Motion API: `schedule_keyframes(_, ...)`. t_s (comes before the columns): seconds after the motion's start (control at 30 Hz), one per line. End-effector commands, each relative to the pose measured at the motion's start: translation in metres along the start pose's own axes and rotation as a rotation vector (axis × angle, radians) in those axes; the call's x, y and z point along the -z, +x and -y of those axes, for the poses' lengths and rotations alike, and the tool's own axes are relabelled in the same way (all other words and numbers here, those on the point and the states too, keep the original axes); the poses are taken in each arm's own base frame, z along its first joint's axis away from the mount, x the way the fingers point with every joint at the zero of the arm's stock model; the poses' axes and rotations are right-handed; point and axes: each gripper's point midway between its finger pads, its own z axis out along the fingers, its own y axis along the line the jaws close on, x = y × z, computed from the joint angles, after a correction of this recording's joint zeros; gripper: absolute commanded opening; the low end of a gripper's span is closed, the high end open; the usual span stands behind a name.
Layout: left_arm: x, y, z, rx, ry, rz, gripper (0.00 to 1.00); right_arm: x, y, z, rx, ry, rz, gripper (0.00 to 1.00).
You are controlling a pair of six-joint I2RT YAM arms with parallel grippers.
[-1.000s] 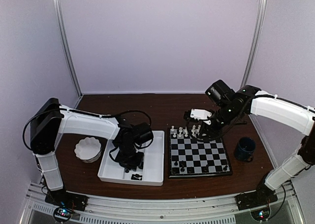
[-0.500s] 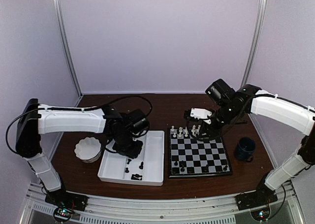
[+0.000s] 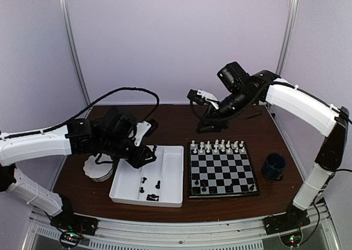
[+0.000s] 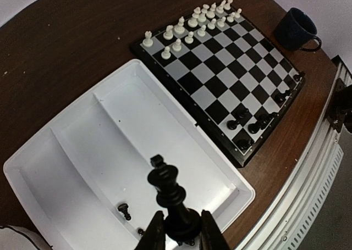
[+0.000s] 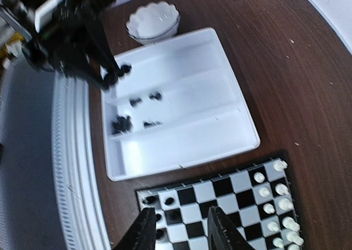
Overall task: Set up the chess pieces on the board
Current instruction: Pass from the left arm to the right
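bowl left of tray, board right of tray, mug right of board

The right gripper jaws stand apart, empty, above the board; the white tray holds black chessmen.

Tray glossy plastic; table matt wood (dark); blk piece shiny.
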Motion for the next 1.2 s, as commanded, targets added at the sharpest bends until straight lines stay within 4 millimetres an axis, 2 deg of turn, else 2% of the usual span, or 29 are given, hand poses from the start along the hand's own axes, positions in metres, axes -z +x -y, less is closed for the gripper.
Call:
schedule_keyframes(0.0, 0.015, -0.027, 0.026, -0.086, 0.132, 0.149, 0.12, -0.013, -0.047, -0.027, -0.203, -0.314, 0.102, 0.36)
schedule_keyframes(0.17, 0.021, -0.028, 0.033, -0.084, 0.178, 0.178, 0.12, -0.048, -0.055, -0.047, -0.221, -0.419, 0.042, 0.40)
schedule_keyframes(0.27, 0.022, -0.028, 0.036, -0.084, 0.195, 0.177, 0.12, -0.056, -0.060, -0.067, -0.192, -0.454, 0.029, 0.41)
schedule_keyframes(0.37, 0.022, -0.029, 0.037, -0.089, 0.202, 0.175, 0.12, -0.063, -0.061, -0.077, -0.186, -0.481, 0.017, 0.42)
schedule_keyframes(0.57, 0.021, -0.030, 0.040, -0.098, 0.215, 0.175, 0.12, -0.071, -0.069, -0.084, -0.201, -0.513, 0.029, 0.43)
schedule_keyframes(0.87, 0.024, -0.035, 0.047, -0.073, 0.260, 0.212, 0.12, -0.078, -0.082, -0.080, -0.226, -0.519, 0.052, 0.42)
schedule_keyframes(0.97, 0.023, -0.035, 0.047, -0.069, 0.264, 0.207, 0.12, -0.080, -0.083, -0.081, -0.232, -0.532, 0.054, 0.38)
schedule_keyframes(1.17, 0.023, -0.035, 0.046, -0.066, 0.255, 0.215, 0.12, -0.081, -0.083, -0.083, -0.230, -0.545, 0.056, 0.19)
